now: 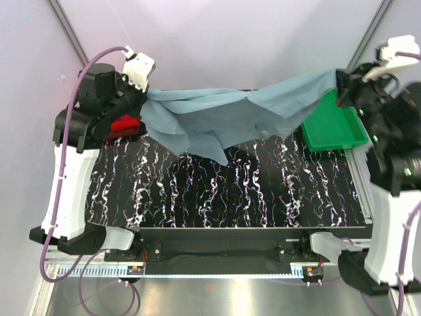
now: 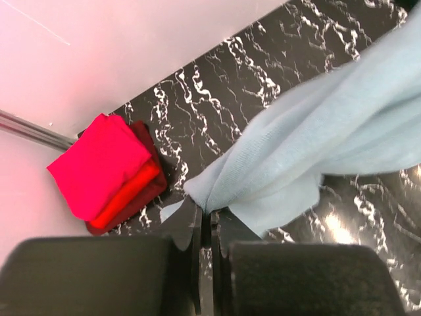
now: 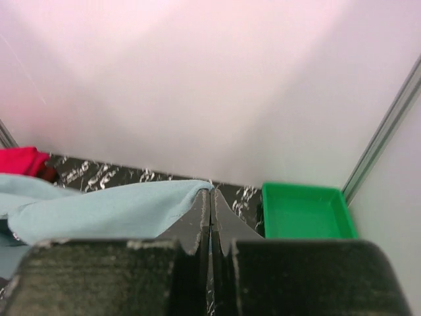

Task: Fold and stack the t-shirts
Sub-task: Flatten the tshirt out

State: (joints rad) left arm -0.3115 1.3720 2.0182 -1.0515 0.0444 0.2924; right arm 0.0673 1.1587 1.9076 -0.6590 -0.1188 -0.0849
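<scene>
Cloth of grey-blue t-shirt [image 2: 329, 131] pinched in closed left claw [image 2: 205, 220], right claw [image 3: 210, 201] closed too, apparently gripping opposite edge.

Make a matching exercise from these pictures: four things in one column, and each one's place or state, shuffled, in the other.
Things:
1. blue shirt
2. pink shirt
3. green tray
4. red shirt

Places or states:
a. at the right edge of the table
b. folded, lying on another shirt
c. stretched out in the air
d. folded, under another shirt

Pairs: 1-c, 2-b, 3-a, 4-d
</scene>
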